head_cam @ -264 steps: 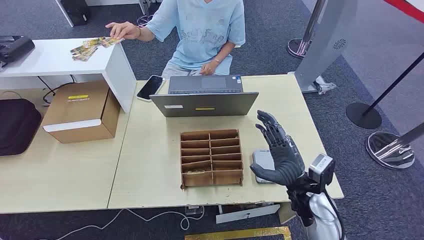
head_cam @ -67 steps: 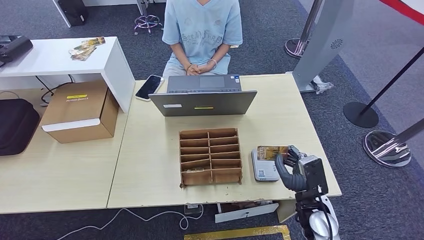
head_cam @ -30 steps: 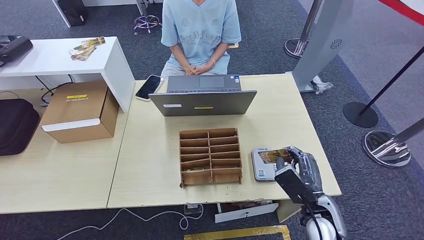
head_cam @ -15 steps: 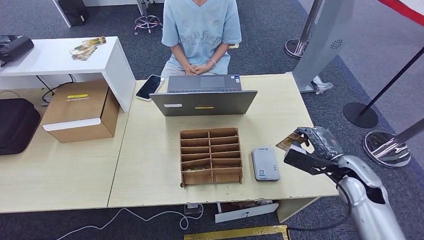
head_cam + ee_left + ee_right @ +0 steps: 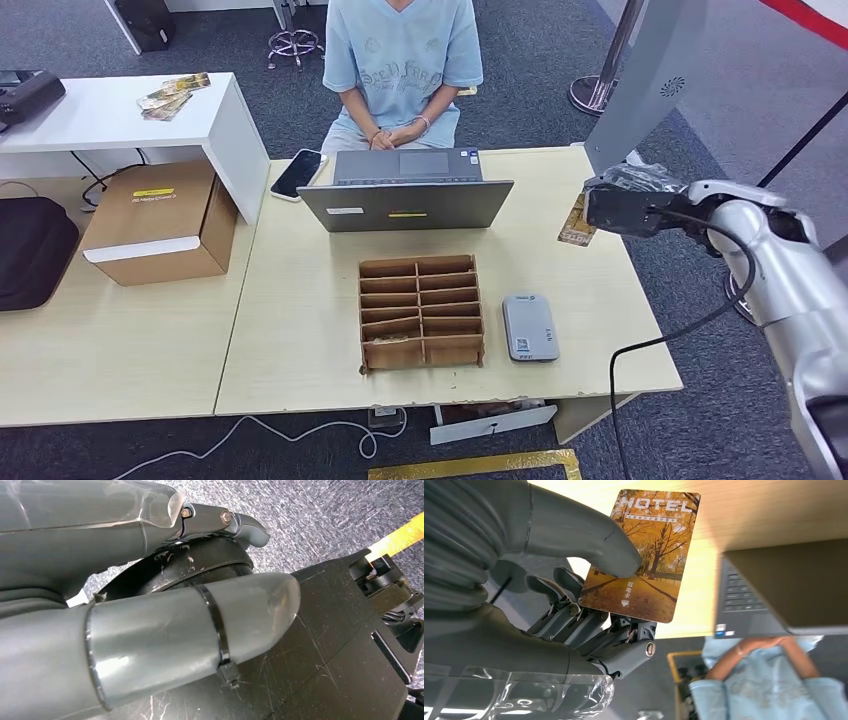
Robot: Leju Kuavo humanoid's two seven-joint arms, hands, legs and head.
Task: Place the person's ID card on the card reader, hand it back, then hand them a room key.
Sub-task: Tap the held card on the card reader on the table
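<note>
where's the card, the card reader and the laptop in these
card [image 5: 644, 555], right wrist view, middle of its printed face
card reader [image 5: 530, 326], head view, centre of its top
laptop [image 5: 407, 207], head view, back of its open lid

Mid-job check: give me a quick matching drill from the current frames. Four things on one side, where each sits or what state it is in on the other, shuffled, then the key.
Things:
1. card
2. card reader
3. laptop
4. phone

Places or states:
A. lying on the desk right of the cardboard organizer, nothing on it
B. open on the desk in front of the seated person
C. pinched in the right hand, above the desk
D. at the desk's far edge, left of the laptop

Pairs: 1-C, 2-A, 3-B, 4-D
</note>
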